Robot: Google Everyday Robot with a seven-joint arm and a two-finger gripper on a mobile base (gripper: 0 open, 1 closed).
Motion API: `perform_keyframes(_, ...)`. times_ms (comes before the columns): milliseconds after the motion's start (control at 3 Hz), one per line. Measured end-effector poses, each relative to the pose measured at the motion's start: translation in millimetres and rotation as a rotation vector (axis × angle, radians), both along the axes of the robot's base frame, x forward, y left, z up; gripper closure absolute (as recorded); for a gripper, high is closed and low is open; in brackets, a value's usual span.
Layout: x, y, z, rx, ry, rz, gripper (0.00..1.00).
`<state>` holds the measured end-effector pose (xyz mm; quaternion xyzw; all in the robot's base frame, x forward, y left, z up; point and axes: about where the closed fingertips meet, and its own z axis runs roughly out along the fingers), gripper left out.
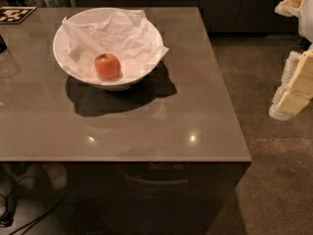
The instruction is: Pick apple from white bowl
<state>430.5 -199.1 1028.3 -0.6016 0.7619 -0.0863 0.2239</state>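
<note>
A small reddish-orange apple (107,65) lies in the front part of a large white bowl (146,28) lined with crumpled white paper (115,31). The bowl stands on the far left half of a grey-brown table (161,126). My gripper (292,89), pale cream and white, hangs at the right edge of the view, off the table's right side over the floor, far from the bowl. It holds nothing that I can see.
A black-and-white marker tag (14,13) lies at the table's far left corner. A clear glass object (6,62) sits at the left edge. Dark cabinets (234,6) line the back. Speckled floor (274,180) lies to the right of the table.
</note>
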Motion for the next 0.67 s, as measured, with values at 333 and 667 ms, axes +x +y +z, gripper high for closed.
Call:
perform_keyframes(333,0,0,0,0.0,0.0,0.001,0.0)
perform_keyframes(667,0,14,8,-0.012,-0.007,0.027,0.0)
